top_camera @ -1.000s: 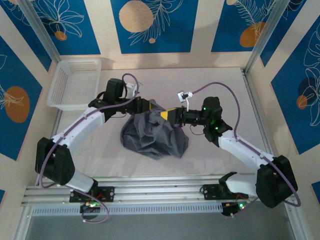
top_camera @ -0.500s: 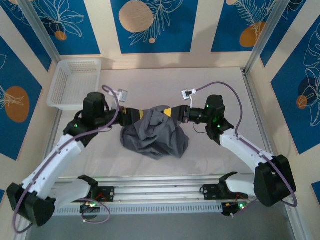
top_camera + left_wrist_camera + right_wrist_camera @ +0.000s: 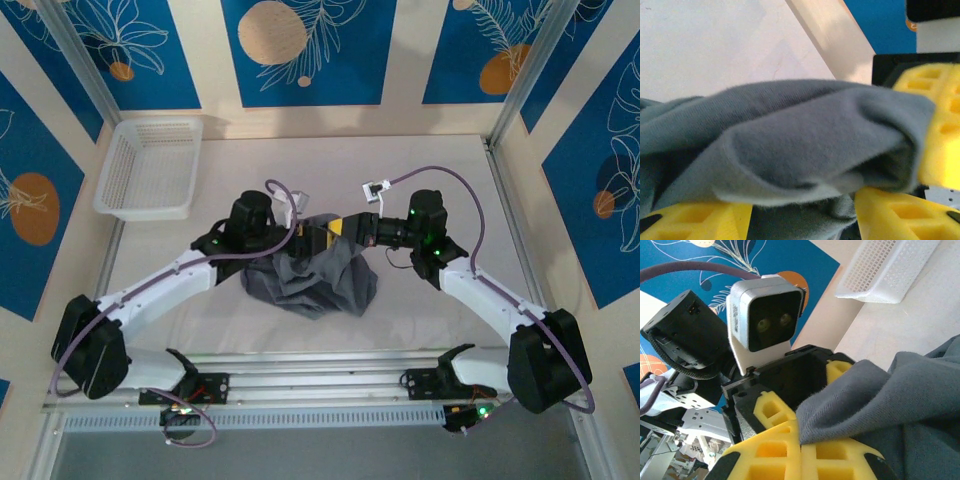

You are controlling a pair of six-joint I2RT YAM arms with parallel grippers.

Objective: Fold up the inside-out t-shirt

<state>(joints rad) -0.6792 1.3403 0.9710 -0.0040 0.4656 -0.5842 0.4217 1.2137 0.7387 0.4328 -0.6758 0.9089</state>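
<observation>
The inside-out t-shirt lies in a crumpled slate-grey heap at the table's middle, its top edge lifted. My right gripper is shut on a fold of that raised edge; in the right wrist view its yellow fingers press together on the cloth. My left gripper faces it from the left, nearly tip to tip. Its jaws stand open, and a thick grey fold lies across the gap between its yellow fingers. The right gripper's yellow pad shows just beyond the fold.
A white mesh basket stands at the table's back left corner, also seen far off in the right wrist view. Metal frame posts and patterned walls border the white table. The arm bases sit along the near rail.
The left arm swung out to the left off the shirt, then came back to its raised top beside the right gripper, with its jaws now wider. The right arm stayed holding its fold.
</observation>
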